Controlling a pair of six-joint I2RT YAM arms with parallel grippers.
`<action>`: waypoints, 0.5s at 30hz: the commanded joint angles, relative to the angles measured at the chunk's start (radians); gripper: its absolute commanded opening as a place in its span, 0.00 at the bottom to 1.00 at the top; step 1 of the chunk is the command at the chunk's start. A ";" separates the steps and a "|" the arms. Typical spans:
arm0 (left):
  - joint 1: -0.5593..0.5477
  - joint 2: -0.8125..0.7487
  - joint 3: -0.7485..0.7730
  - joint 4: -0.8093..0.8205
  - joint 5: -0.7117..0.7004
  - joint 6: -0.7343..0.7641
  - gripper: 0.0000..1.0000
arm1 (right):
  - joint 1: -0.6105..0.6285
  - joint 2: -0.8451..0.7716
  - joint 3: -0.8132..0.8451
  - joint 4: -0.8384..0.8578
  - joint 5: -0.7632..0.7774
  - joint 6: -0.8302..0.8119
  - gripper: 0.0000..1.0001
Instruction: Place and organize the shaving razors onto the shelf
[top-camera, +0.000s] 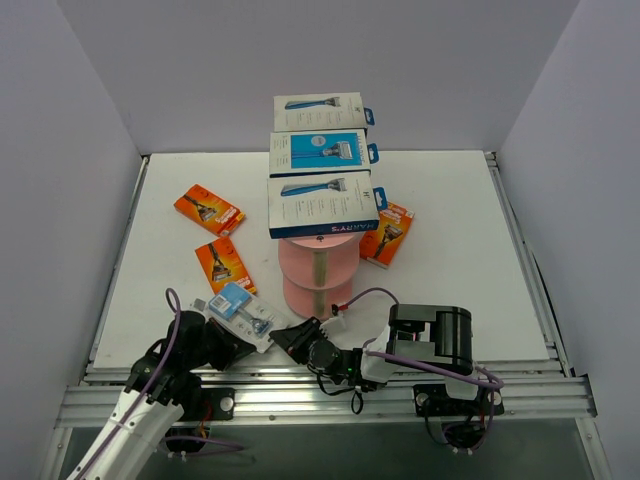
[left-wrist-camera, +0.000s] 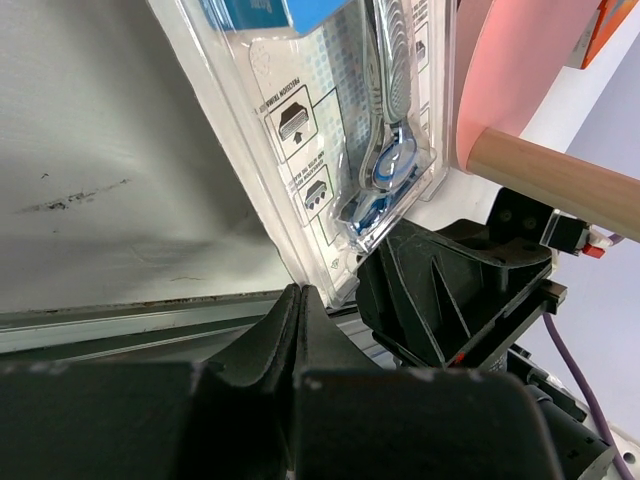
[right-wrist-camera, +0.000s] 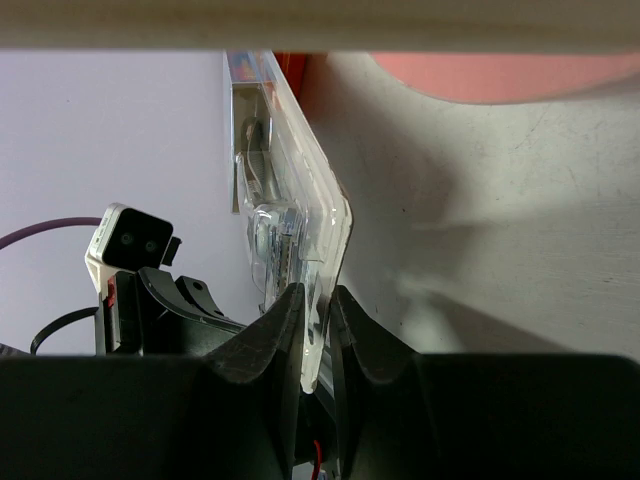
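Note:
A clear blister pack with a blue card (top-camera: 236, 306) is lifted at the near edge, between both arms. My left gripper (left-wrist-camera: 301, 290) is shut on its lower corner (left-wrist-camera: 322, 282). My right gripper (right-wrist-camera: 318, 295) pinches the same pack (right-wrist-camera: 295, 215), seen edge-on, from the other side. The pink shelf (top-camera: 318, 268) stands mid-table and carries three white-and-blue boxes (top-camera: 322, 205) on its top tier. Two orange cards (top-camera: 209, 209) (top-camera: 224, 265) lie left of it. A third orange card (top-camera: 386, 232) leans by its right side.
Metal rails (top-camera: 320, 395) run along the near table edge under both arms. In the left wrist view the shelf's beige post (left-wrist-camera: 560, 185) and pink tier (left-wrist-camera: 510, 70) are close behind the pack. White walls enclose the table on three sides.

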 joint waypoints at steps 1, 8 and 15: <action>-0.004 0.018 0.005 0.050 0.037 0.025 0.02 | -0.010 -0.036 0.024 0.326 0.062 -0.020 0.12; -0.004 0.035 0.016 0.076 0.046 0.031 0.02 | -0.010 -0.027 0.044 0.325 0.044 -0.034 0.07; -0.004 0.038 0.027 0.076 0.041 0.026 0.03 | -0.012 -0.036 0.041 0.340 0.042 -0.045 0.00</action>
